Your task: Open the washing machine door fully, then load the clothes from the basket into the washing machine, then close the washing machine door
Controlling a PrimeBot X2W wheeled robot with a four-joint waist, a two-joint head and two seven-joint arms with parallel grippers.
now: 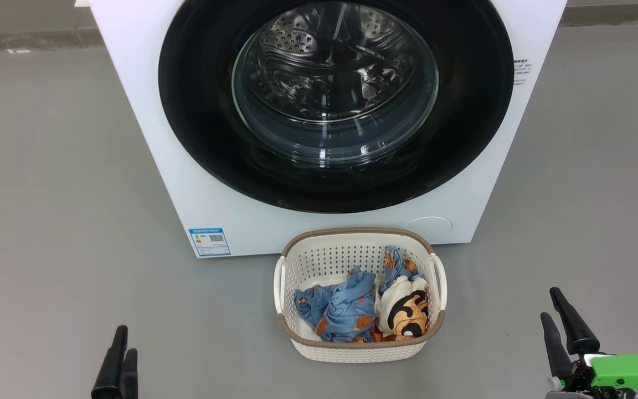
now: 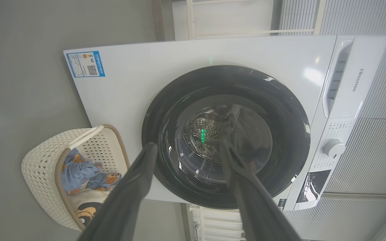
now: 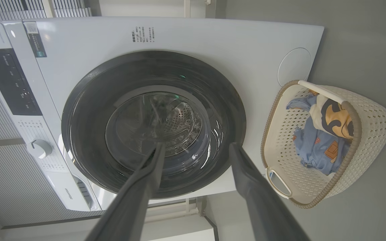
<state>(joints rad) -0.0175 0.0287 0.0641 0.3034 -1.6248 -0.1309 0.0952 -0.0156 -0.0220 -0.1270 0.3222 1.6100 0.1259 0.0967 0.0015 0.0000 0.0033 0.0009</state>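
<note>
"Grippers: left gripper [image 1: 125,341] and right gripper [image 1: 550,303] gape empty in head view — washing machine door [image 1: 197,111] shut."

"Left wrist view: clothes [image 2: 79,172] in the basket [image 2: 42,167], on the floor [image 2: 12,67] by it. Right wrist view: glossy rim, no door handle seen — fingers could slip."

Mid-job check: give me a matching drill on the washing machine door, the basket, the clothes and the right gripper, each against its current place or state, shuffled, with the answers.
Things:
1. washing machine door
2. basket
3. clothes
4. right gripper

Places or states:
a. open and empty, low at the right of the head view
b. shut against the washing machine
c. standing on the floor in front of the machine
d. heaped inside the basket

Pairs: 1-b, 2-c, 3-d, 4-a
</note>
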